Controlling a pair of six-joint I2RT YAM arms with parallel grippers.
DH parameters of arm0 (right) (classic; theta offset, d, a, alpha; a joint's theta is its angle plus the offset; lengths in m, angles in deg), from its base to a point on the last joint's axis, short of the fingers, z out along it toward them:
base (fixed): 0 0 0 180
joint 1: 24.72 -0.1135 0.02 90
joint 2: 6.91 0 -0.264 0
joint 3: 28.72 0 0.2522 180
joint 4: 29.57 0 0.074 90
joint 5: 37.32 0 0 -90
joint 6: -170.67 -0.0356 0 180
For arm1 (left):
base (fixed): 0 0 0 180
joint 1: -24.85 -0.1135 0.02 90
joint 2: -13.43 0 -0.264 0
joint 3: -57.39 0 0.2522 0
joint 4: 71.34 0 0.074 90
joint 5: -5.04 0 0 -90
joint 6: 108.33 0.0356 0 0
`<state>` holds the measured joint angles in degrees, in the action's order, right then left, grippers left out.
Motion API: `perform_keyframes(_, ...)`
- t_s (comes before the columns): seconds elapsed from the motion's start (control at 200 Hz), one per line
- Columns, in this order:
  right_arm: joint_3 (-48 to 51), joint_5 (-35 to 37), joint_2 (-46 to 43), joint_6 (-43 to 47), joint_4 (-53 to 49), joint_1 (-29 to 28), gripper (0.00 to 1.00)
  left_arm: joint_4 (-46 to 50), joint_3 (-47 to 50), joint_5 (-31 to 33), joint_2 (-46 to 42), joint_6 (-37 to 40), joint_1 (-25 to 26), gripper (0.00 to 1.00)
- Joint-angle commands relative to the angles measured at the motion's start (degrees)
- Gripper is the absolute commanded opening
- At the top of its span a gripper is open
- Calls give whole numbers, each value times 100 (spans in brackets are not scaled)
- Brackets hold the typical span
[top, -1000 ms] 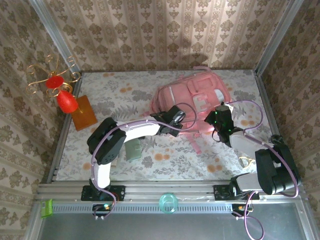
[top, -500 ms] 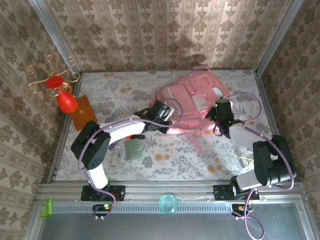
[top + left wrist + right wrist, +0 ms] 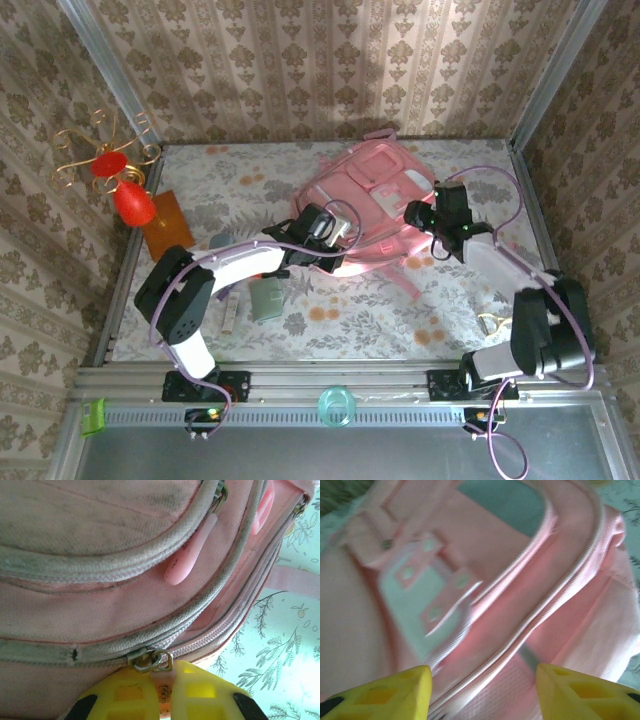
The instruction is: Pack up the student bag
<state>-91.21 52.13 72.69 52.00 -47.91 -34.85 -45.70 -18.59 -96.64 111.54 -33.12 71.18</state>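
The student bag point(image 3: 375, 195), pink with pale patches, lies at the back middle of the table. My left gripper point(image 3: 333, 236) is at its near left edge. In the left wrist view that gripper point(image 3: 164, 692) is shut on a pink zipper pull, whose metal ring point(image 3: 150, 659) sits just above the yellow fingertips. A second pink pull tab point(image 3: 186, 555) hangs from an upper zip. My right gripper point(image 3: 420, 214) hovers over the bag's right side. Its yellow fingertips point(image 3: 405, 690) stand wide apart with nothing between them, above the bag's fabric point(image 3: 520, 605).
A red ornament point(image 3: 130, 200) and an orange-brown block point(image 3: 166, 226) stand at the left edge. A green wallet-like item point(image 3: 267, 298) and a slim stick point(image 3: 231, 316) lie near the front left. A key ring point(image 3: 490, 322) lies front right. A teal ring point(image 3: 337, 405) sits on the rail.
The right gripper has opened and moved toward the far side over the bag. The left gripper has shifted left, still on the zipper pull. The bag has shifted and changed shape.
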Motion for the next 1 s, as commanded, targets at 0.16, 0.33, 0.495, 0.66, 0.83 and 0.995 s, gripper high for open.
perform_keyframes(0.16,880,-1321,-34,-1686,922,-769,74,-431,-285,-243,77,-81,286,0)
perform_keyframes(0.33,1035,-1263,274,-2301,1337,-1010,75,-440,-215,-39,26,-29,366,0)
perform_keyframes(0.495,1366,-933,483,-2939,2089,-1092,66,-639,-66,36,1,-184,401,0)
perform_keyframes(0.66,1471,-681,749,-3344,2847,-1099,57,-677,2,-48,28,-216,464,0)
perform_keyframes(0.83,1549,-6,765,-3473,3067,-1101,24,-661,56,-106,-32,-198,506,0)
perform_keyframes(0.995,1705,673,504,-3225,2783,-962,0,-480,148,130,-200,-17,462,0)
